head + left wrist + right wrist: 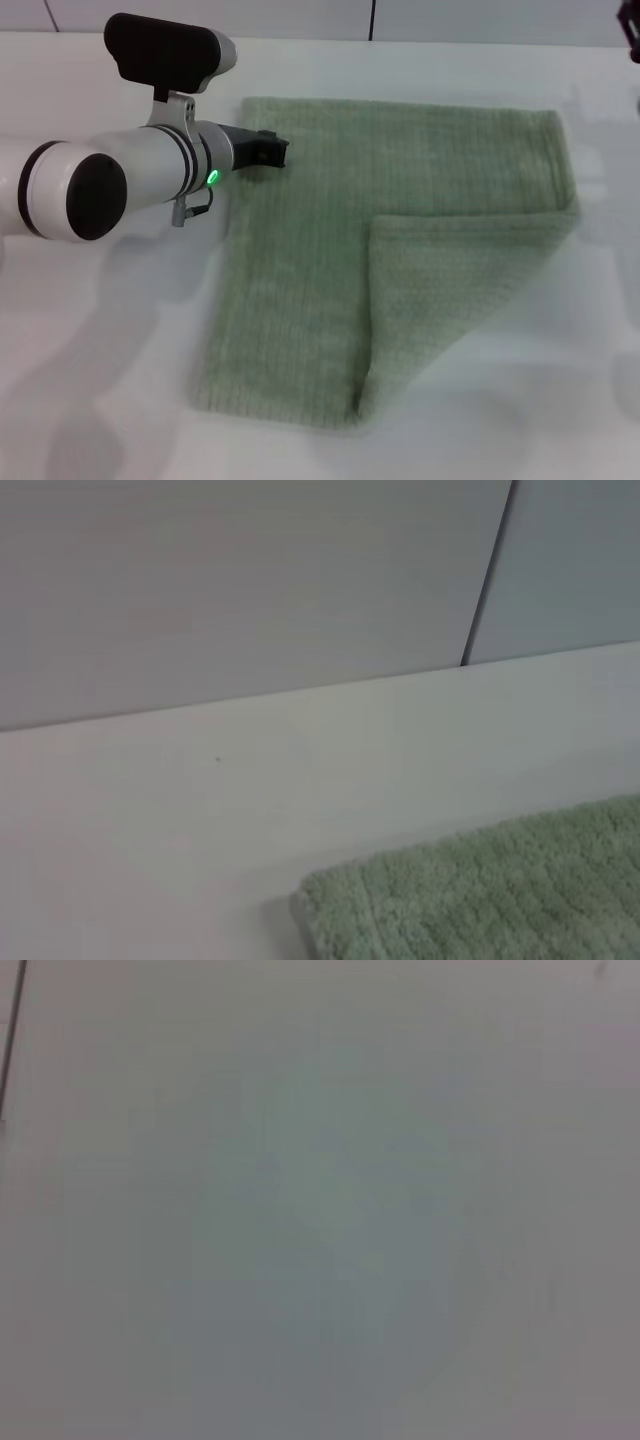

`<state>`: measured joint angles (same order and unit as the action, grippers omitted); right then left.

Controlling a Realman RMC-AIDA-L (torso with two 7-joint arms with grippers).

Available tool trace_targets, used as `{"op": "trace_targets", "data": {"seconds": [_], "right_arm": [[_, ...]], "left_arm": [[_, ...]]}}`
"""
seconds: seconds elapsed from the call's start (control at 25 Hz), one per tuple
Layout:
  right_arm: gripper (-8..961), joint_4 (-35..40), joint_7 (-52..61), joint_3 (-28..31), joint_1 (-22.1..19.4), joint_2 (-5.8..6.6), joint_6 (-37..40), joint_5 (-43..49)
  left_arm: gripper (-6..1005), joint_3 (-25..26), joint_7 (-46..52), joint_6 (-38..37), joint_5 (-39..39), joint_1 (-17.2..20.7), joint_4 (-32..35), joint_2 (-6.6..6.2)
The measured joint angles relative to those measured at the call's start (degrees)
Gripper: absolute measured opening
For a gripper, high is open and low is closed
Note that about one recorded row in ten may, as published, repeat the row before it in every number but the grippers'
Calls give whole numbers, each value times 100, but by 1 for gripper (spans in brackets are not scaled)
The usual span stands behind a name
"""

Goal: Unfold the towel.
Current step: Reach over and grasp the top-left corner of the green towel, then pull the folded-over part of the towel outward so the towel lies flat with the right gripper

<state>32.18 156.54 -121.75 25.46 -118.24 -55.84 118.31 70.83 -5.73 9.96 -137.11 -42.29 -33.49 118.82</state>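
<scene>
Left gripper (272,150), a dark tip at the end of the white left arm (120,170), sits at the towel's (400,220) far left corner, over its edge; whether its fingers are parted or closed on the cloth cannot be told from the head view, and the left wrist view shows none of them. A green light glows on the arm just behind the tip. Towel, pale sage-green with fine ribbed lines, lies flat on the white table (90,380), reaching from the gripper across to the right. Its near right part is folded back over itself, forming a doubled flap (450,290) whose fold runs diagonally from the towel's right edge to its near edge. Left wrist view: one hemmed towel corner (330,905) on the table, with the grey wall (250,580) beyond. Right gripper (632,30) appears only as a dark sliver beyond the towel's far right corner, well apart from the cloth; its state cannot be told.
</scene>
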Motion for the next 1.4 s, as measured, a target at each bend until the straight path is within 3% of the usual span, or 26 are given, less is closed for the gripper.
{"op": "trace_targets", "data": {"seconds": [0.32,0.4,0.44,0.48,0.56,0.6,0.88,1.04,1.08,1.12,1.28,1.4], "right_arm": [[807,1761,-1353,942,-529,-5,1845,3],[806,2491,-1827,1405,-728,-55,2789,5],[806,2491,-1827,1405,-728,-55,2789,5],[805,2860,-2003,1670,-802,-67,3470,4],[805,3002,-2052,1800,-824,-70,3826,3],[805,3244,-2086,2105,-835,-71,4582,2],[806,3619,-2275,2915,-727,-50,6499,2],[806,3773,-2353,3260,-680,-49,7209,2],[806,3861,-2360,3522,-612,-47,7776,2],[806,3861,-2360,3522,-612,-47,7776,2],[806,3905,-2388,4196,-338,-4,9159,3],[807,3885,-2437,4480,-199,14,9716,2]], "left_arm": [[-1,-8,2,7,0,-2,0,0],[-1,-9,0,7,0,-3,1,0],[-1,-9,0,7,0,-3,1,0],[-1,-9,-2,7,0,-4,-2,-4],[-1,-9,-4,7,0,-5,-6,-4],[-1,-9,-7,7,1,-5,-23,-4],[-1,-8,-10,6,1,-3,-56,-11],[-1,-8,-14,6,1,-1,-63,-16],[-1,-7,-19,6,0,0,-67,-17],[-1,-7,-19,6,0,0,-67,-17],[-1,1,-29,6,1,2,-70,-18],[-1,1,-31,6,0,0,-70,-17]]}}
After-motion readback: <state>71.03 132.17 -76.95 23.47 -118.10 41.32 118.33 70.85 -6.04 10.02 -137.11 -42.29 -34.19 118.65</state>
